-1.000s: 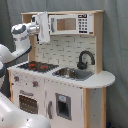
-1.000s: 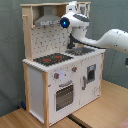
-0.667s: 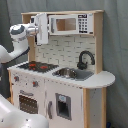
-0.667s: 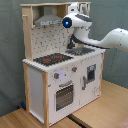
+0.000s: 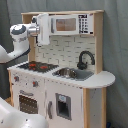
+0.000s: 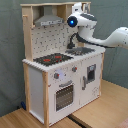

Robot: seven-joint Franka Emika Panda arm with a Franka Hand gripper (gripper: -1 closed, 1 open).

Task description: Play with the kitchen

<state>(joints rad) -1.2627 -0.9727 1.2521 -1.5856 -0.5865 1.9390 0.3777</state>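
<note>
A grey curtain hangs behind everything, and the kitchen [image 5: 62, 75] stands in front of it on a light wooden tabletop [image 6: 95, 115] seen in the second exterior view. In the first exterior view the toy shows its pale tiled back wall, a microwave-like panel [image 5: 67, 24] up top, the red-ringed hob [image 5: 37, 65] on the first exterior view's left, then the sink [image 5: 70, 73] with the black faucet [image 5: 85, 59] and a rounded counter [image 5: 102, 79] end.

The arm reaches in at the upper shelf. Compared with a second ago, the wrist has moved slightly sideways and sits closer against the top corner of the unit, near the grey hood [image 6: 48, 20] side; the toy itself has not shifted. The end effector [image 5: 42, 29] is pressed close to the upper frame, and whether its fingers are spread or closed I cannot tell, since the wrist housing hides them in both exterior views.

My reading is that the arm is feeling around the upper cabinet rather than the hob or oven door [image 6: 64, 95], so the play is at an early, exploratory stage.
</note>
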